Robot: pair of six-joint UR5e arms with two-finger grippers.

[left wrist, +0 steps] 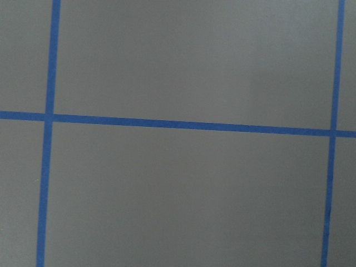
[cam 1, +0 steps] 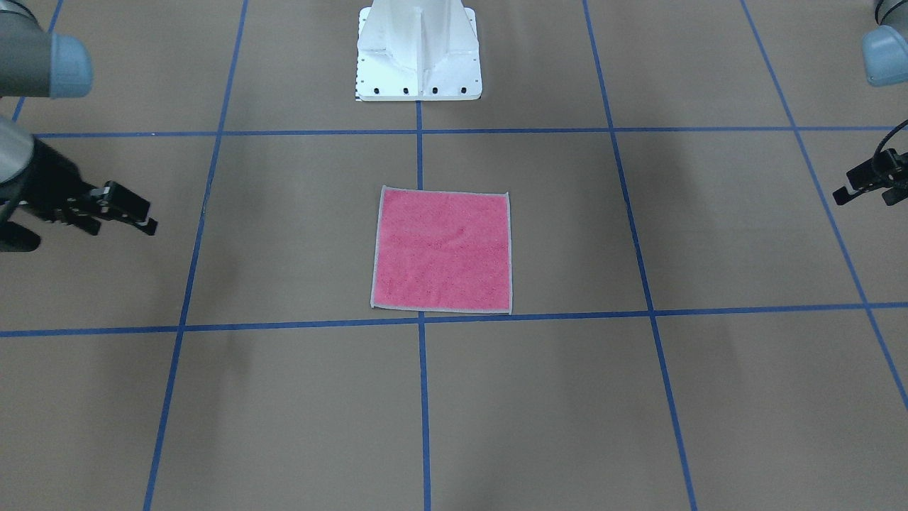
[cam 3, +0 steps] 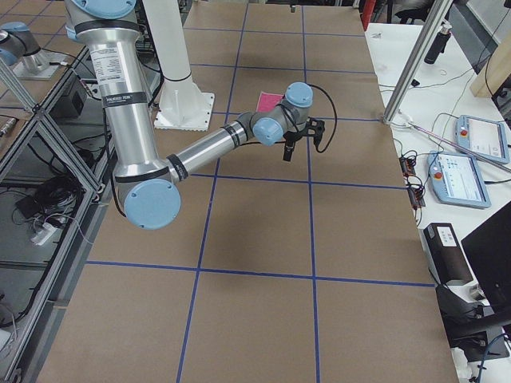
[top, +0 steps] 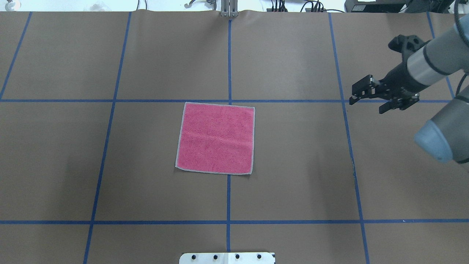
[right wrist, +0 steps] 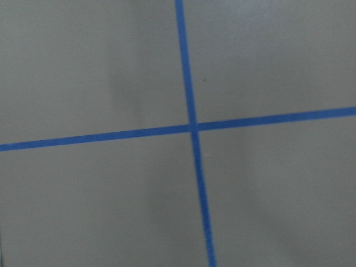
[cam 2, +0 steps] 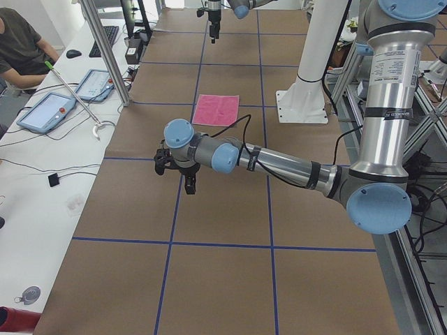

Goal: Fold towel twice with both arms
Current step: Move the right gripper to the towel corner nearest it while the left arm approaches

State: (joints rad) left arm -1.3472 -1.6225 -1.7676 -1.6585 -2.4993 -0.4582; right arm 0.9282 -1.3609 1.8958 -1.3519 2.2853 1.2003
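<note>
Pink towel (cam 1: 443, 248): lies flat and fully open, pink face up, with the grey hem showing all round. It is in the middle of the bench (top: 146, 183), a little way in front of the white pedestal (cam 1: 418, 50). It straddles the centre line of the blue tape (top: 228, 198).
Folds done: none; only a faint crease runs across the cloth in the overhead view.
Right gripper (top: 368, 103): fingers apart and holding nothing. It hangs above the bench well off to the robot's right of the towel.
Left gripper (cam 1: 864, 199): fingers also look apart and it holds nothing. It sits at the edge of the front-facing view, well apart from the towel on the robot's left.
Wrist cameras: both show only brown paper and tape crossings, so neither gripper is over the cloth.
Step in hand: most likely the start of the first fold, with both grippers yet to reach the towel.
Next move calls for: both grippers to come inward and down. Each would pinch the corner on its own side of one shared edge, with the lower finger slid under the hem. They would then lift together and carry that edge over to the opposite one.
Watch for: uneven lifting, which would skew the fold.
</note>
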